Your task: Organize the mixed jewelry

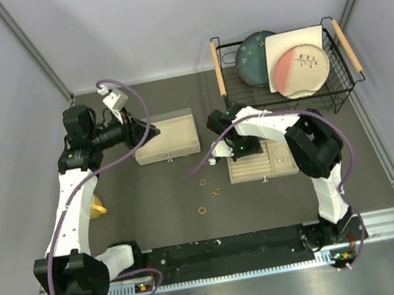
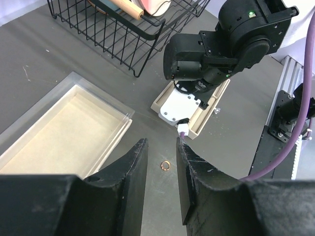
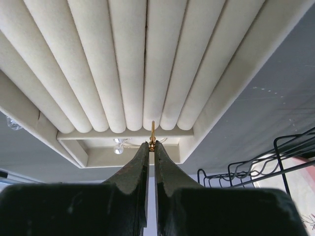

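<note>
We are pinching one gold ring (image 3: pixel 152 132) edge-on in the right gripper (image 3: pixel 151 145), its fingers closed almost together on it, at the near end of the beige tray (image 3: pixel 98 69) and its padded rolls. Our left gripper (image 2: pixel 161 143) is hanging part open and empty over the dark mat (image 1: pixel 160 199). We are counting three loose rings (image 1: pixel 203 183) lying there, left of the tray
</note>
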Controlling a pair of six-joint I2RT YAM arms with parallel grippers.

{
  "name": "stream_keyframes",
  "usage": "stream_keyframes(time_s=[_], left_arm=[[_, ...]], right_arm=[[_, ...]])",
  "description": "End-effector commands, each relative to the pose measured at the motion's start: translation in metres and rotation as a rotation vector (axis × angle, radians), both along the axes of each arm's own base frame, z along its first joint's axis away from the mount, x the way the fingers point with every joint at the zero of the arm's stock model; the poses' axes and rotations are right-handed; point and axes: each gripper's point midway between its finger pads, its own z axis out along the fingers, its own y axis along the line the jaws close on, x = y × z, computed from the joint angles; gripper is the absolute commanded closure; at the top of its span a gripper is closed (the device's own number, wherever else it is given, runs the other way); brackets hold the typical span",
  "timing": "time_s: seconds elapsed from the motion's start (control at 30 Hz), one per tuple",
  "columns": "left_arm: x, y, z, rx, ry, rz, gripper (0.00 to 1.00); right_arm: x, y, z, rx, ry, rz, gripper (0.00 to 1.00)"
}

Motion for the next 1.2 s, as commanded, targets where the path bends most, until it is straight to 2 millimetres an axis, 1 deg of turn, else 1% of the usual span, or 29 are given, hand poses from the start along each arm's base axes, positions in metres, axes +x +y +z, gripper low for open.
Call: stream_keyframes(time_s=[0.0,0.4,0.7,0.73,1.17], left_arm=[[-0.004,-0.002,-0.002,-0.012,-0.006,-0.039,0.65],[-0.005,-0.004,-0.006,-0.022,0.013,-0.062,0.66],[-0.004,-0.005,-0.009,-0.034,0.029,-0.079,0.66],[-0.001,0.001,-0.010,-0.035,0.032,-0.061,0.66],[-0.001,-0.001,-0.014,-0.050,0.055,-0.079,0.66]], right_arm=[[0.002,0.009,0.000,0.013,-0.011,-0.005,1.00],[0.006,0.006,-0.011,-0.003,-0.016,-0.023,1.00],[0.009,0.002,-0.014,-0.005,-0.020,-0.031,1.00],[0.008,0.002,-0.013,-0.002,-0.021,-0.031,1.00],[-0.001,0.001,0.010,0.045,-0.046,-0.032,1.00]])
